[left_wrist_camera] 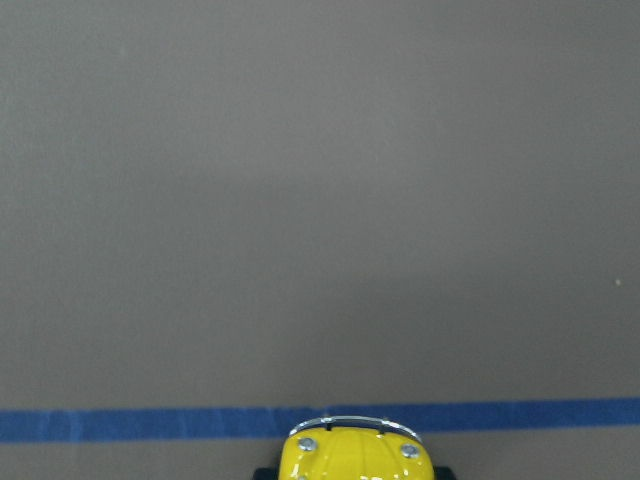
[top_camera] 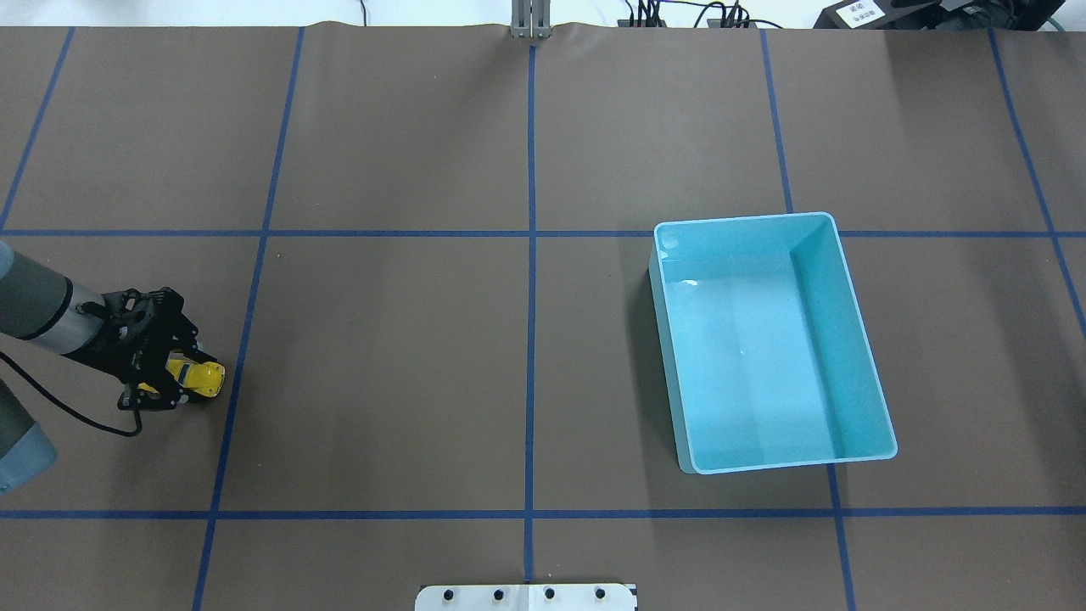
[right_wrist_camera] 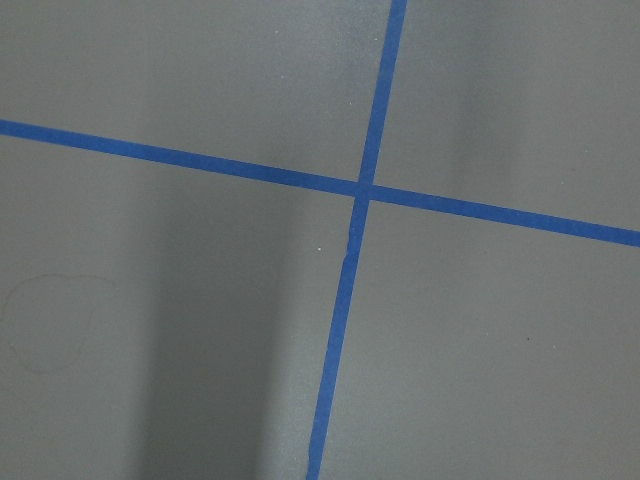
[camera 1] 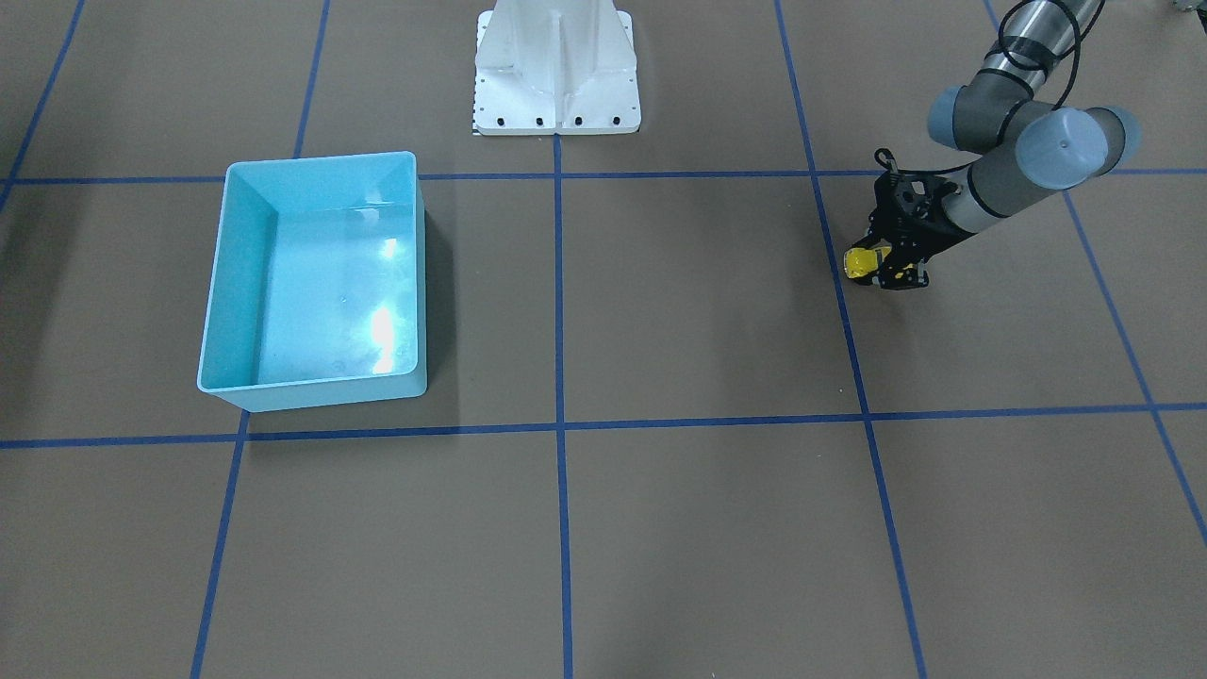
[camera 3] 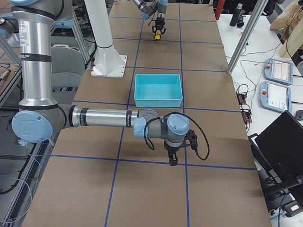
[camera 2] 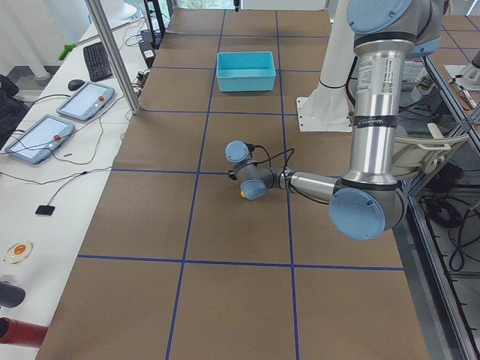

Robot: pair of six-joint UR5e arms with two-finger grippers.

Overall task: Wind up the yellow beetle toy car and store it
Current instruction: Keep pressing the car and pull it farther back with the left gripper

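The yellow beetle toy car (top_camera: pixel 202 378) sits between the fingers of my left gripper (top_camera: pixel 188 379), low at the table's left side, just left of a blue tape line. The front-facing view shows the same grip (camera 1: pixel 872 265) on the car (camera 1: pixel 860 262). In the left wrist view only the car's yellow nose (left_wrist_camera: pixel 355 455) shows at the bottom edge. The light blue bin (top_camera: pixel 755 356) stands empty on the right half. My right gripper (camera 3: pixel 173 161) shows only in the exterior right view, over bare table, and I cannot tell whether it is open or shut.
The robot's white base plate (camera 1: pixel 556 90) stands at the table's near middle edge. Blue tape lines (right_wrist_camera: pixel 362 190) grid the brown table. Tablets and cables lie on a side table (camera 2: pixel 45 135) beyond the far edge.
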